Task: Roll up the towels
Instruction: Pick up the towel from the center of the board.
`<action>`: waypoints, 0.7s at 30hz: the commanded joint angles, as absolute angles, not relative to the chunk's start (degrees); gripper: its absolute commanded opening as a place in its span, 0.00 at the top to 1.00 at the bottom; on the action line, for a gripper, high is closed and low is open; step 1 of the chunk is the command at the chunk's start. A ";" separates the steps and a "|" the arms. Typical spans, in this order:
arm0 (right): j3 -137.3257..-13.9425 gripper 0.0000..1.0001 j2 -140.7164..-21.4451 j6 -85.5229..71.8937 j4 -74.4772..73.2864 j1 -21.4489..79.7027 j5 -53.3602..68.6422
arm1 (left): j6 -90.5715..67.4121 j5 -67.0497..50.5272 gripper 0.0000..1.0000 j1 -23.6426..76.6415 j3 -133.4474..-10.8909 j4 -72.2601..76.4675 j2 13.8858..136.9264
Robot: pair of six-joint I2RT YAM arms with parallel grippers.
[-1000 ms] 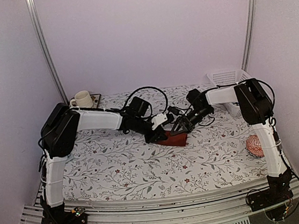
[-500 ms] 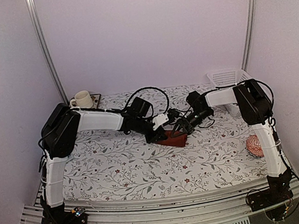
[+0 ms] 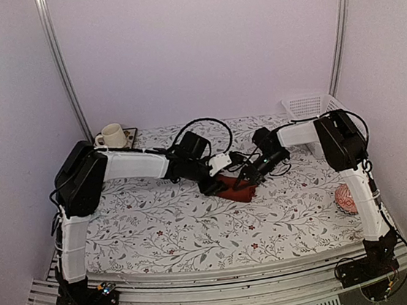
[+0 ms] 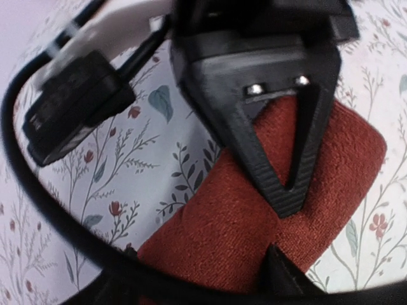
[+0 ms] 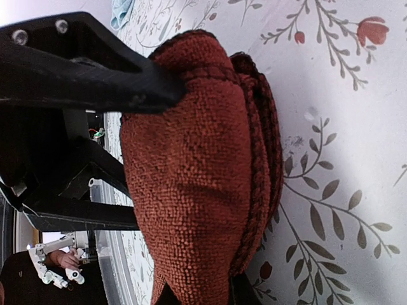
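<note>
Top external: red towel (image 3: 239,190) lies at centre of table (image 3: 161,231), long axis 10 to 4 o'clock, left claw (image 3: 218,185) at its 9, right claw (image 3: 251,176) at its 1. Left wrist: left claw's fingers (image 4: 280,159) stand apart astride it. Right wrist: right claw pinches it near its middle, likely leading next.

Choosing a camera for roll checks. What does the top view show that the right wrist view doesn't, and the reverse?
Only the top view: the whole left arm and right arm, the mug at the back left, the white basket at the back right, and the patterned ball near the right arm.
Only the right wrist view: the stacked layers along the edge of the red towel, and a bit of pale blue cloth at the top edge.
Both: the red towel lying on the floral table cover.
</note>
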State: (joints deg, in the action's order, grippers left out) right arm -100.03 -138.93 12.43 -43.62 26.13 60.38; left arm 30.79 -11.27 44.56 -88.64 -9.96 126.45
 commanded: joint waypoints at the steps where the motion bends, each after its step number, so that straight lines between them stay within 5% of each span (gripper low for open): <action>1: -100.14 0.98 -138.96 11.84 -45.75 27.11 54.68 | 28.23 -6.32 0.26 44.81 -89.61 -14.55 122.18; 5: -99.98 0.98 -132.09 9.76 -42.56 25.03 50.68 | 24.81 -5.24 0.04 44.58 -90.07 -16.71 116.34; 21: -103.43 0.98 -116.99 10.12 -39.84 16.43 23.19 | 20.21 0.39 0.03 44.63 -91.41 -19.13 110.51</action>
State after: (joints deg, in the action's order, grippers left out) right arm -101.73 -121.86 10.13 -41.25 19.70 35.33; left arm 20.91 -0.99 44.53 -89.47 -16.21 108.55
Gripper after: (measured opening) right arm 0.125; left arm 0.966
